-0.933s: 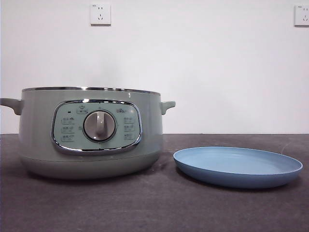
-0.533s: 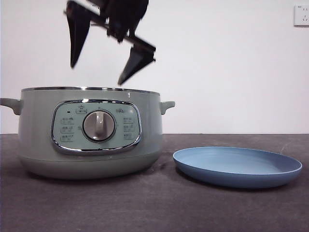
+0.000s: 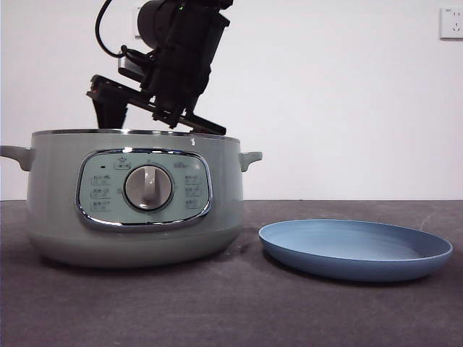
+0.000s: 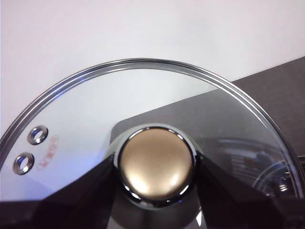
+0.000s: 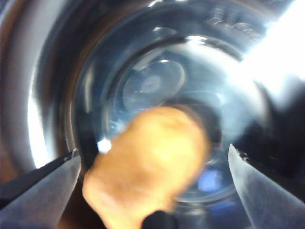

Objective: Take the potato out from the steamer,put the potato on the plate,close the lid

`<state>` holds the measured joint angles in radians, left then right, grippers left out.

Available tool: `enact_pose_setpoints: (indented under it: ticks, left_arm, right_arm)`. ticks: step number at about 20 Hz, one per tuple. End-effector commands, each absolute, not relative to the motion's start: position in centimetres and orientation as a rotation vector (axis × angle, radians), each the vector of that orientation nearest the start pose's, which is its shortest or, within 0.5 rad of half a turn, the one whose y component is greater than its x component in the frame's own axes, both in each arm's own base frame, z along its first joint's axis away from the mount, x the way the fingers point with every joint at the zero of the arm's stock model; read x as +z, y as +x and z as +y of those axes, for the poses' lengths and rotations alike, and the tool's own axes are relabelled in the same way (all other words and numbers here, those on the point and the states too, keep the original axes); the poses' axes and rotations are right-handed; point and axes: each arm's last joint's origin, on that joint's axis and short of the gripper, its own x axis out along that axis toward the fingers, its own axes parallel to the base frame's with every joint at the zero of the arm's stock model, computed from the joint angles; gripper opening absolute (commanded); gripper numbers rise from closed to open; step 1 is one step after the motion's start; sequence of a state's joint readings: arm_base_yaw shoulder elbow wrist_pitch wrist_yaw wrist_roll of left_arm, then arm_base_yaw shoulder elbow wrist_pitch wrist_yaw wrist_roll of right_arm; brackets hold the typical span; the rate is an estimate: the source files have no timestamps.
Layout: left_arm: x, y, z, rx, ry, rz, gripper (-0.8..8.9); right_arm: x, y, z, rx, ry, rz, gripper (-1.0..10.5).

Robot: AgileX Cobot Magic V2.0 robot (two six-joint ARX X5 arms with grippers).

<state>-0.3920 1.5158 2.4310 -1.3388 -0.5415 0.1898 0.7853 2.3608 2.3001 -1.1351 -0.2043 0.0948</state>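
Observation:
The sage-green steamer (image 3: pixel 58 195) stands open at the left of the table. My right gripper (image 3: pixel 158 123) reaches down into it from above, and the rim hides its fingertips. In the right wrist view the right gripper (image 5: pixel 152 150) is open, one jaw on either side of the orange-brown potato (image 5: pixel 147 162), which lies on the shiny pot bottom (image 5: pixel 152 81). My left gripper (image 4: pixel 156 174) is shut on the knob (image 4: pixel 156 162) of the glass lid (image 4: pixel 143 95) and holds it clear of the pot, out of the front view. The light-blue plate (image 3: pixel 354 249) is bare, to the right of the steamer.
The dark table (image 3: pixel 231 311) runs back to a white wall with sockets (image 3: pixel 452 22). The steamer's small side handle (image 3: pixel 251 157) points toward the plate. A narrow gap lies between the pot and the plate.
My right gripper came in from above and moved down until its jaws dipped into the steamer. The steamer and the plate have not moved.

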Motion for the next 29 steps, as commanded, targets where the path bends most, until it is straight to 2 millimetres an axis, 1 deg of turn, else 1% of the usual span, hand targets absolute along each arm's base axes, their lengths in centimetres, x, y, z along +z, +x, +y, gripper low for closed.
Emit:
enact_pose_setpoints:
  ticks: [1,2,3,6,7,8,10,11,12,14,15,16,18,20,22,24,26,27,29]
  left_arm:
    - [56.0,17.2,-5.5,0.107,0.381,0.413,-0.08]
    - [56.0,17.2,-5.5,0.107,0.381,0.413,-0.08]
    - [56.0,17.2,-5.5,0.107,0.381,0.413,-0.08]
    - [56.0,17.2,-5.5,0.107,0.381,0.413,-0.08]
    - [56.0,17.2,-5.5,0.107,0.381,0.413,-0.08]
    - [56.0,17.2,-5.5,0.107,0.381,0.413,-0.08]
    - [56.0,17.2,-5.5,0.105,0.381,0.413,-0.08]
    - [56.0,17.2,-5.6,0.086,0.377,0.413,-0.08]
    - [56.0,17.2,-5.6,0.062,0.372,0.413,-0.08]
    - [56.0,17.4,-5.9,-0.009,0.356,0.411,-0.08]
    - [56.0,17.7,-6.1,-0.049,0.346,0.403,-0.08]
    - [55.9,18.1,-6.4,-0.099,0.333,0.396,-0.08]
    - [55.7,18.9,-7.0,-0.182,0.317,0.395,-0.08]
    - [55.5,19.6,-7.5,-0.227,0.312,0.401,-0.08]
    - [55.2,20.3,-7.8,-0.254,0.311,0.414,-0.08]
    - [54.9,20.9,-8.1,-0.281,0.309,0.428,-0.08]
    - [54.7,21.2,-8.3,-0.285,0.310,0.435,-0.08]
    - [54.7,21.3,-8.4,-0.291,0.309,0.437,-0.08]
    - [54.6,21.6,-8.5,-0.322,0.301,0.433,-0.08]
  right_arm:
    - [23.3,34.0,35.9,0.812,-0.291,1.251,3.3]
    - [23.3,33.7,36.2,0.841,-0.319,1.236,0.4]
    - [23.3,33.5,36.5,0.859,-0.341,1.225,-0.1]
    - [23.3,33.5,36.5,0.834,-0.387,1.199,-0.1]
    - [23.7,33.5,36.5,0.826,-0.392,1.184,-0.1]
    - [24.8,33.7,36.3,0.828,-0.378,1.158,-0.1]
    - [29.4,34.0,35.0,0.823,-0.361,1.042,-0.1]
    - [32.4,33.8,33.8,0.799,-0.348,0.974,-0.1]
    - [35.5,33.4,32.0,0.768,-0.330,0.920,-0.1]
    - [40.3,32.2,28.1,0.673,-0.315,0.837,-0.1]
    - [42.2,31.4,26.0,0.607,-0.321,0.818,-0.1]
    - [43.6,30.8,24.0,0.541,-0.327,0.813,-0.1]
    - [45.7,30.3,21.1,0.478,-0.290,0.760,-0.1]
    - [47.0,30.1,18.8,0.410,-0.253,0.731,-0.1]
    - [47.7,30.3,16.8,0.300,-0.233,0.713,-0.1]
    - [47.9,30.9,14.7,0.222,-0.215,0.716,-0.1]
    - [47.4,31.5,13.1,0.170,-0.181,0.751,-0.1]
    - [47.0,31.7,12.6,0.160,-0.175,0.774,-0.1]
    - [45.5,31.9,12.1,0.191,-0.159,0.854,-0.1]
